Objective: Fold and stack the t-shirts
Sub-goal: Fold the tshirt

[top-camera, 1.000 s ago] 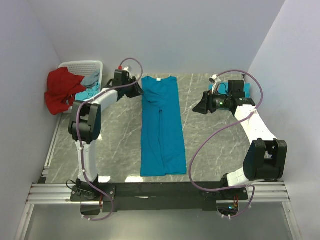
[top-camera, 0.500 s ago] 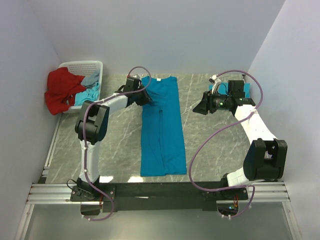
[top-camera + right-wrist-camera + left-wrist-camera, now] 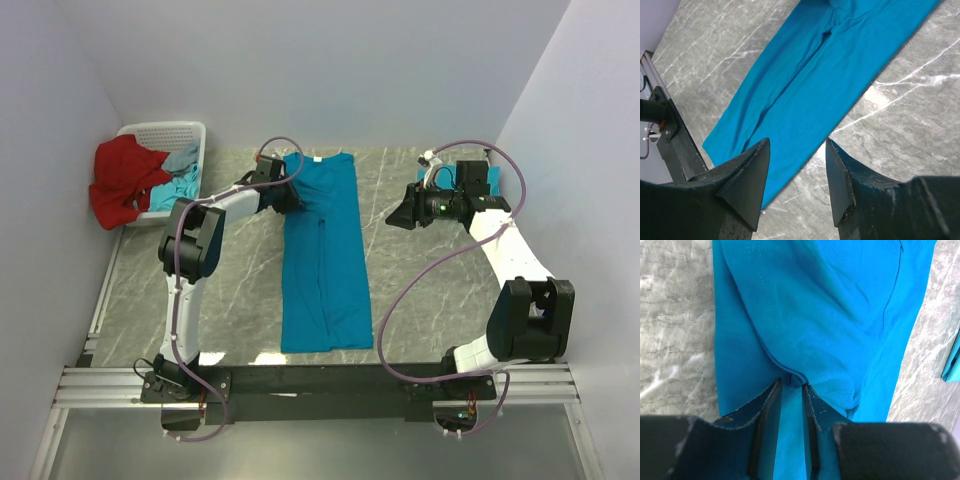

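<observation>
T-shirt (image 3: 325, 260) lies as a long narrow strip on the marbled table (image 3: 420, 290), well right of the white basket (image 3: 165, 130), with its collar at the far end.

Left gripper (image 3: 791, 385) is at the strip's basket-side edge near the collar, jaws drawn narrow and closing around a fold of the cloth.

Right gripper (image 3: 797, 141) hangs beyond the strip, on the side away from the basket. Its jaws are apart with nothing between them.

A red garment (image 3: 120, 180) is draped over the basket's rim, with teal and grey cloth inside.

A small folded teal piece (image 3: 490, 178) sits far across from the basket, partly hidden behind the right arm.

The white mark at the collar (image 3: 316, 157) is too small to read.
</observation>
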You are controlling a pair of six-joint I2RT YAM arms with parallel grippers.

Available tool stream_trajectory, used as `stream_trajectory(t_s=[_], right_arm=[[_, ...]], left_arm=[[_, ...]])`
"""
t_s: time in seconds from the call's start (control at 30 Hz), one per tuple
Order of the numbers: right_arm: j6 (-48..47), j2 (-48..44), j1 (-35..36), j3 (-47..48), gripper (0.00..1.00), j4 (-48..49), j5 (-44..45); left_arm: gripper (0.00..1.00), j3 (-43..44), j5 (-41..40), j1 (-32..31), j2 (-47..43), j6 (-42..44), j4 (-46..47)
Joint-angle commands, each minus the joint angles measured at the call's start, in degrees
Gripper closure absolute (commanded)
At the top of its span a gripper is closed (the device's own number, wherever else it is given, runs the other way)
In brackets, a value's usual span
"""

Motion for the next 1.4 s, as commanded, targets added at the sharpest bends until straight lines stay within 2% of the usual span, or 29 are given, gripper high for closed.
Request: stream_trajectory(t_s=[0.0, 0.27, 0.6, 0.73, 0.93, 1.07, 1.37], right_arm=[[-0.74, 0.12, -0.48, 2.62, 0.45, 0.13, -0.93], [-0.83, 0.21, -0.48, 2.62, 0.45, 0.05, -0.93], [-0.92, 0.04, -0.74, 2.71, 0.45, -0.13, -1.19], [-0.92, 0.04, -0.83, 2.8, 0.45, -0.22, -1.46], [-0.92, -0.05, -1.0, 2.71, 0.45, -0.22, -1.54], [-0.92, -0.05, -1.0, 2.8, 0.45, -0.31, -1.63], [-0.92, -0.14, -1.18, 2.8, 0.45, -0.31, -1.81]], left_arm=[[0.71, 2.23, 0.61, -0.41, 0.0, 0.67, 0.34], [0.7, 2.85, 0.96, -0.49, 0.88, 0.76, 0.25], [0.73, 4.34, 0.34, -0.58, 2.29, 2.6, -1.5], [0.76, 4.25, 0.79, -0.67, 2.47, 2.69, -1.33], [0.94, 4.69, 0.7, -0.76, 1.77, 4.18, -1.07], [1.0, 4.78, 1.31, -0.85, 0.54, 5.15, -0.63], [1.0, 1.1, 1.75, -1.2, -4.91, 6.47, 0.6]])
